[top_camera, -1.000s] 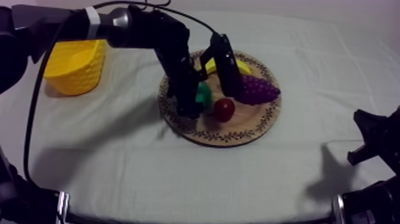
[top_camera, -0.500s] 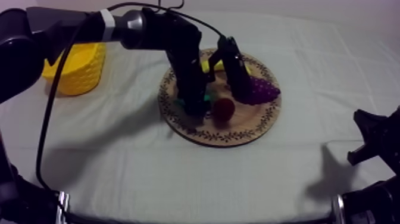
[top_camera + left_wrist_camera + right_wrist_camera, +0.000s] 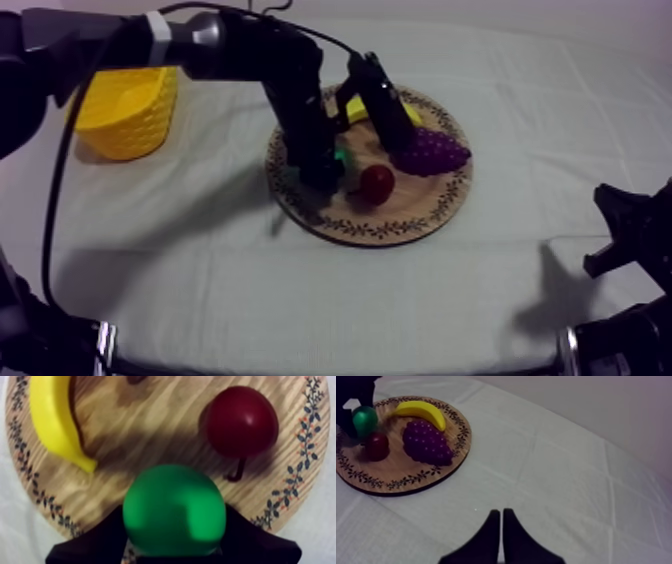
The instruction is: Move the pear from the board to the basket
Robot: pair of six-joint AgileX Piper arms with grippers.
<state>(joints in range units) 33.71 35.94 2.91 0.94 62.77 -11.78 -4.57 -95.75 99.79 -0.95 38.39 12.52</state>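
Seen from above, the wooden board (image 3: 400, 232) lies near the middle of the cloth-covered table (image 3: 300, 300) and carries four toy fruits. A banana (image 3: 360, 110) is on its far side, a bunch of grapes (image 3: 432, 152) toward its right, a small red fruit (image 3: 377, 183) nearer the front, and the pear (image 3: 343, 157) just left of the red fruit. The left arm (image 3: 200, 45) comes in from the upper left, and the left gripper (image 3: 342, 165) stands over the board at the pear, with black parts on either side of the green fruit. The yellow basket (image 3: 125, 110) stands at the far left of the table, well apart from the board. The right arm (image 3: 630, 235) sits low at the right edge, away from the board. From the left wrist, the pear sits between the two dark fingers (image 3: 95, 538), which press against its sides, so this tool is clamped on the pear. The pear is over the board's patterned rim, and I cannot tell whether it rests on the wood or hangs just clear of it. Beyond it on the board lie the banana and the small red fruit with its stem, both apart from the pear. From the right wrist, the right gripper (image 3: 501, 513) has its fingers together as a narrow wedge over the cloth, holding nothing. Farther off, the board holds the grapes, banana, red fruit and pear, with the left gripper at the pear.
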